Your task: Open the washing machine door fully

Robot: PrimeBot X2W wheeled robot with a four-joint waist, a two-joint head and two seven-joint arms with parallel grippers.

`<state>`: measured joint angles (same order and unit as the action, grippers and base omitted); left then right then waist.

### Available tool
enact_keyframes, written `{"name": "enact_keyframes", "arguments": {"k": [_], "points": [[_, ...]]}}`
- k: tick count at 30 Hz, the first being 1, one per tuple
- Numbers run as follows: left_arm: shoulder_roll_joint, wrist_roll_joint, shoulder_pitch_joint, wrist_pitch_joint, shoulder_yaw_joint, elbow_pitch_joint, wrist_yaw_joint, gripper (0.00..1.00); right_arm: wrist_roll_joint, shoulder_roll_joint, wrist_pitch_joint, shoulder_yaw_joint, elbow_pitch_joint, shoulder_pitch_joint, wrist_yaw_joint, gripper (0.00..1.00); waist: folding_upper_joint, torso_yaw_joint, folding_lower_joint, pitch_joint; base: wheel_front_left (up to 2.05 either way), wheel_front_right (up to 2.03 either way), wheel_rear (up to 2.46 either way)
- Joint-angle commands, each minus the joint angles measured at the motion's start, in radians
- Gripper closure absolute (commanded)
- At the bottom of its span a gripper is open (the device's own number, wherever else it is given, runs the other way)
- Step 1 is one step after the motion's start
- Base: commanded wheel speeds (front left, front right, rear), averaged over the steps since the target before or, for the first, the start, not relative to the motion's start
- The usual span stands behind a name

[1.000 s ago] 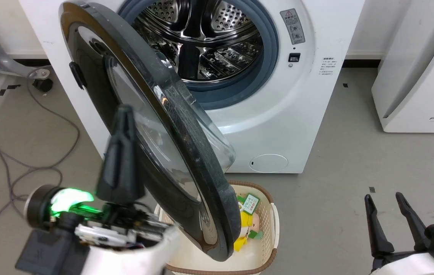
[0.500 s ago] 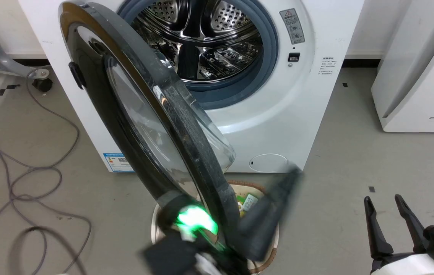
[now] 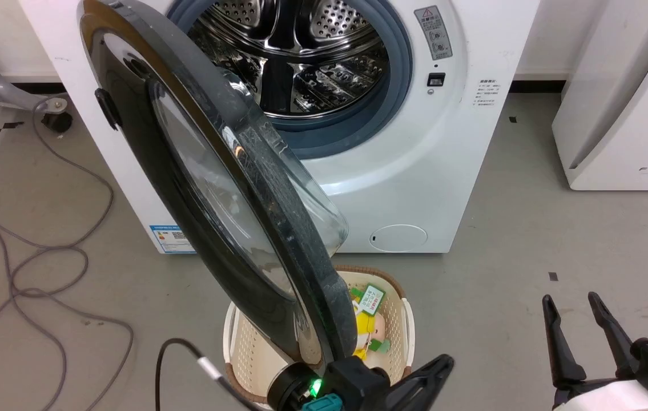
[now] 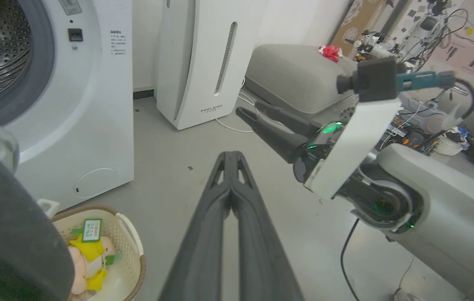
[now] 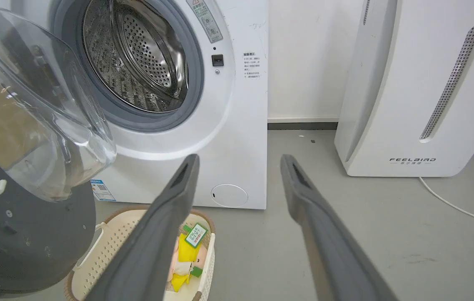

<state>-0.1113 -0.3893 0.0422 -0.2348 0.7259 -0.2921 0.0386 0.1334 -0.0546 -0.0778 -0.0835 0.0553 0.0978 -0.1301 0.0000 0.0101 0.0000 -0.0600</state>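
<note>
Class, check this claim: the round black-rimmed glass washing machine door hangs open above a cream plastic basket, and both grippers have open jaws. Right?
Wrong in one respect: the left gripper has its jaws shut, pressed together in the left wrist view; only the right gripper has them open. The round black-rimmed glass washing machine door does hang open above the cream plastic basket.

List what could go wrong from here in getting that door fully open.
The washing machine door stands only part open, and the left gripper, jaws shut, holds nothing; a push on the glossy rim might slip off.
That arm sits close by the basket under the door's lower edge and could knock it.
The left gripper points toward the right gripper; a sweep may clash.
</note>
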Motion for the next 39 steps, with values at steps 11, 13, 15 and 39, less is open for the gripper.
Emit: {"name": "enact_keyframes", "arguments": {"k": [11,13,15,39], "points": [[0.054,0.063,0.132,0.155,-0.008,0.279,-0.093,1.00,0.010,0.004,-0.007,0.019,-0.019,-0.020,-0.001,0.00,0.0000,-0.010,0.0000,-0.007,0.00,0.00,0.00],[0.057,0.058,0.154,0.175,-0.012,0.309,-0.111,1.00,0.016,0.004,-0.007,0.020,-0.022,-0.019,-0.001,0.00,0.0000,-0.012,0.0000,-0.008,0.00,0.00,0.00],[0.058,0.050,0.173,0.195,-0.016,0.337,-0.126,1.00,0.015,0.004,-0.007,0.022,-0.023,-0.019,-0.001,0.00,0.0000,-0.014,0.0000,-0.009,0.00,0.00,0.00],[-0.015,0.005,0.019,0.224,-0.053,0.247,-0.294,1.00,0.020,0.004,0.003,0.006,-0.007,0.017,-0.001,0.00,0.0000,0.030,0.0000,0.029,0.00,0.00,0.00]]}}
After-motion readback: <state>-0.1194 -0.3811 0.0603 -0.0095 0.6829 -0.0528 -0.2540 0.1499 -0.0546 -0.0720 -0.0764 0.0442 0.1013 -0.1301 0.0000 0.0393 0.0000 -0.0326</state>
